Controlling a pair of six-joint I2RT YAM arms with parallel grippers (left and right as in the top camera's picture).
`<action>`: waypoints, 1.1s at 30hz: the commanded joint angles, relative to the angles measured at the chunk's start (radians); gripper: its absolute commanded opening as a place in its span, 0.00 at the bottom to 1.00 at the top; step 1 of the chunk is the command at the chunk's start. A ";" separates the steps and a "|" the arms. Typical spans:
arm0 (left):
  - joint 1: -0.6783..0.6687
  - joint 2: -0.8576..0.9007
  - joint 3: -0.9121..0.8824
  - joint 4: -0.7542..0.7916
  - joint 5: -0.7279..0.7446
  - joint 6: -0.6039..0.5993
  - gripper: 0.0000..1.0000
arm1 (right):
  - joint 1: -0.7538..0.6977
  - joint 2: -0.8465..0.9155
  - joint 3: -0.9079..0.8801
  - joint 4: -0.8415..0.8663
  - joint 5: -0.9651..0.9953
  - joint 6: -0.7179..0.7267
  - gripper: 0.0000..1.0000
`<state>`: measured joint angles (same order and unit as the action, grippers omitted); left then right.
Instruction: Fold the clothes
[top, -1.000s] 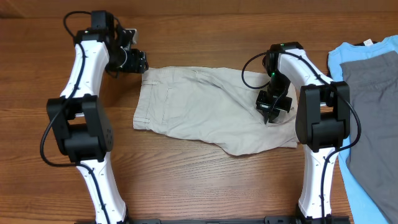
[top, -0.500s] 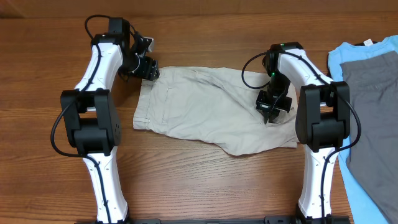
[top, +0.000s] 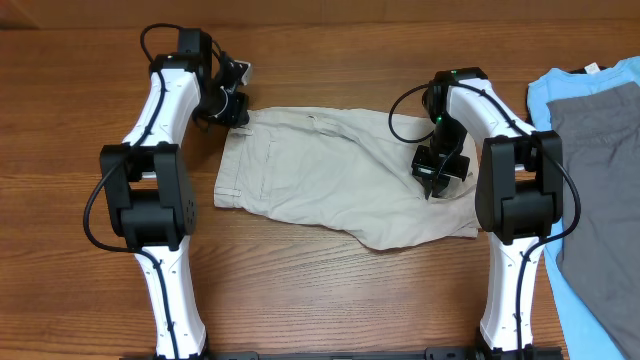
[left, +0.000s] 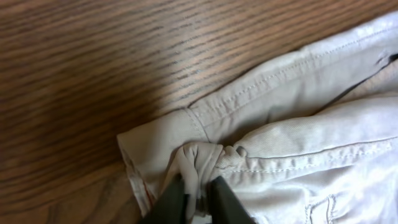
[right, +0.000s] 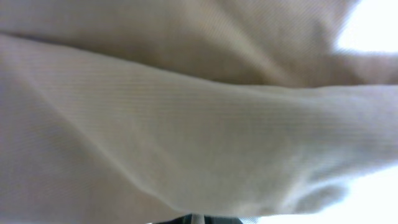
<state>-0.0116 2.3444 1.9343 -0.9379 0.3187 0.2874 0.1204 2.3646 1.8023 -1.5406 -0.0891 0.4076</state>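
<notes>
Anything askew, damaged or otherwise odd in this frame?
Nothing looks damaged. The shorts lie unevenly: the leg hem beside the right arm is rumpled and juts out past the rest, and the waistband corner is bunched where the left gripper pinches it.

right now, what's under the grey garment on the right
A light blue T-shirt lies under the grey garment, showing past its top and left edges. The rest is covered, so anything else beneath cannot be seen.
</notes>
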 joint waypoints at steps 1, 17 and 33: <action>-0.010 0.008 0.024 -0.031 0.023 -0.008 0.05 | -0.003 0.033 -0.016 0.089 0.081 0.012 0.04; -0.114 -0.013 0.168 -0.394 -0.032 -0.142 0.04 | -0.003 0.033 -0.016 0.094 0.081 0.012 0.04; -0.352 -0.013 0.114 -0.452 -0.444 -0.484 0.04 | -0.003 0.033 -0.016 0.100 0.081 0.012 0.04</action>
<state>-0.3229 2.3436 2.0716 -1.3830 0.0006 -0.1043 0.1204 2.3608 1.7977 -1.5349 -0.0895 0.4072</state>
